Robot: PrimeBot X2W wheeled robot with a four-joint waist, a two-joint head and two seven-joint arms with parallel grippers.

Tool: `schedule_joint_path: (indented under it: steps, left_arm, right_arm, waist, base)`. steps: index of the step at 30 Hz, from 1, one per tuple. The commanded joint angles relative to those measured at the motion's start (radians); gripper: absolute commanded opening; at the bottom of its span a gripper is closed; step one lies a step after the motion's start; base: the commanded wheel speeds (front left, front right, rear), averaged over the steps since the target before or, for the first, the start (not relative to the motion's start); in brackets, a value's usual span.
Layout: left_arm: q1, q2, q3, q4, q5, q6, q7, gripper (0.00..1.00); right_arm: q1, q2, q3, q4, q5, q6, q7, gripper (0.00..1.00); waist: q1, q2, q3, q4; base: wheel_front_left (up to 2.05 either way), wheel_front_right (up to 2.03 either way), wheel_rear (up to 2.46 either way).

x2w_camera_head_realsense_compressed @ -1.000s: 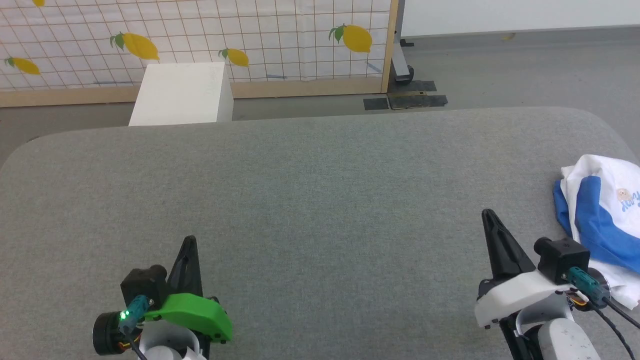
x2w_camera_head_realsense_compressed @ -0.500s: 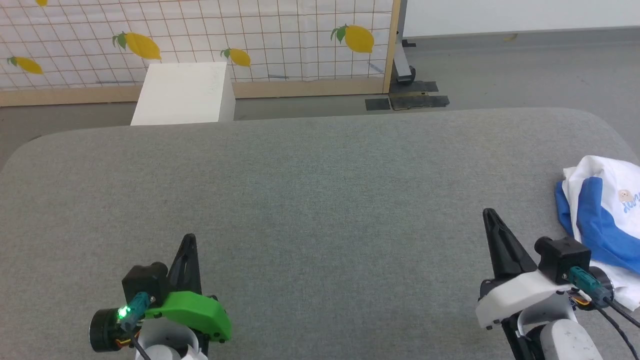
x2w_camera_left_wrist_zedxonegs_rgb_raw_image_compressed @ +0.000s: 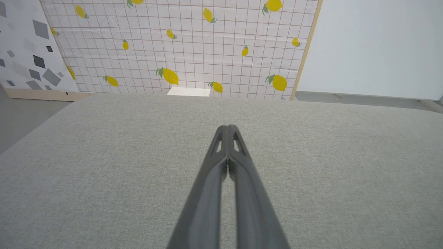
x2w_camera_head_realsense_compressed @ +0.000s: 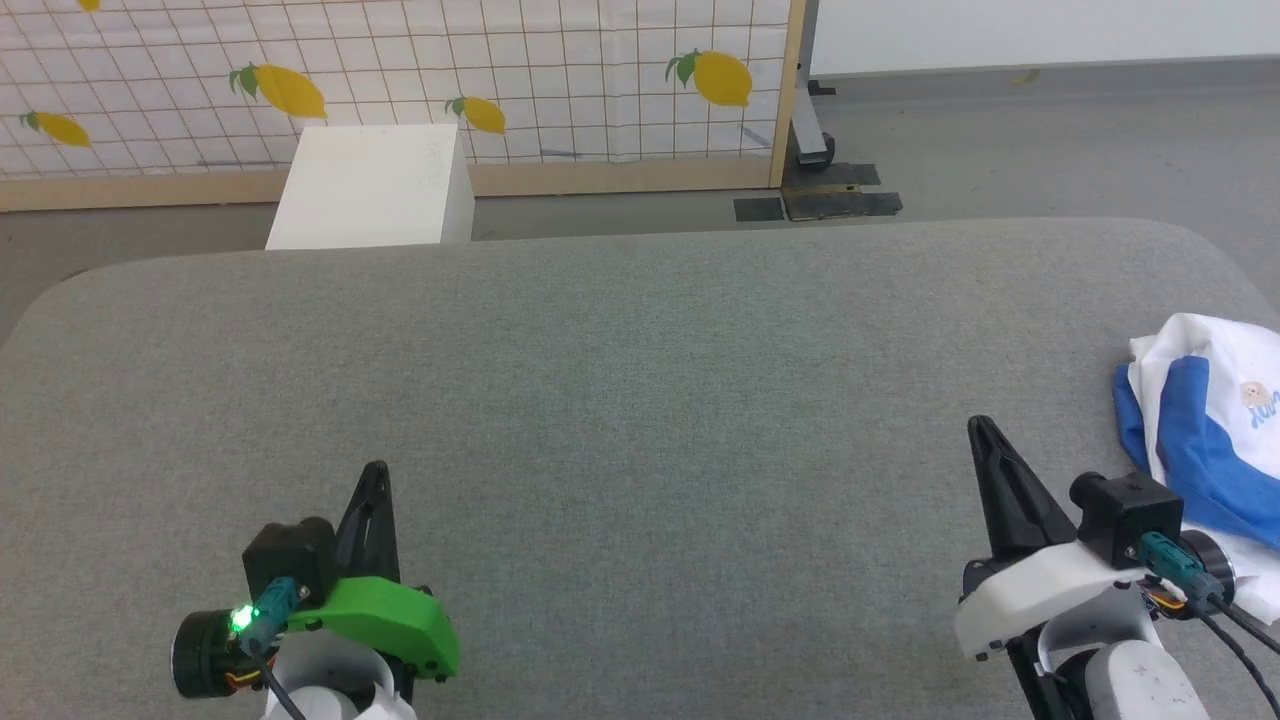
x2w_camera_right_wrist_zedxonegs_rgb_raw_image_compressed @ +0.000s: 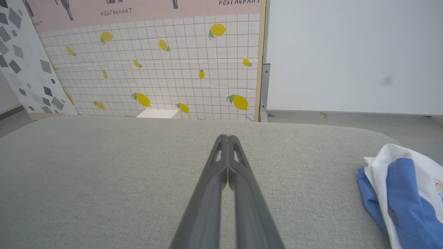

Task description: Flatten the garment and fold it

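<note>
Near left of the grey padded table (x2w_camera_head_realsense_compressed: 640, 380): left gripper (x2w_camera_head_realsense_compressed: 375, 468), fingers pressed together tip to tip, nothing held, pointing to the far side. Confirmed in left wrist view, no gap at the tips. Near right: right gripper (x2w_camera_head_realsense_compressed: 978, 424), likewise closed all the way, nothing held, pointing far. Well apart from each other.

At the right edge of the table: the garment (x2w_camera_head_realsense_compressed: 1195, 420), loosely folded in a bundle, not flat. White body, blue sleeve bunched across it, small pale print facing up, partly cut off at the right of head view. Just right of the right gripper, with a clear gap to the fingertips. Overlapped by that arm's wrist camera in head view; touching or not, cannot tell.

Beyond the far edge, on the floor: white box (x2w_camera_head_realsense_compressed: 370, 185), lemon-print grid panel (x2w_camera_head_realsense_compressed: 500, 70) behind it.
</note>
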Motion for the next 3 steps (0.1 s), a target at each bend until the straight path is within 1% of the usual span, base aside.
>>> schedule_joint_path:
  steps: [1,3]
  left_arm:
    - [0.017,-0.002,0.002,-0.008,0.021,-0.007,0.007,0.00]
    - [0.018,-0.002,0.003,-0.013,0.025,-0.008,0.011,0.00]
  right_arm:
    - [0.019,0.001,-0.001,-0.013,-0.014,-0.001,0.007,0.00]
    - [0.022,0.001,-0.001,-0.019,-0.017,-0.001,0.010,0.00]
  waist:
    - [0.0000,0.0000,0.000,0.000]
    - [0.0000,0.0000,0.000,0.001]
  base:
    - [0.00,0.00,0.00]
    - [0.00,0.00,0.00]
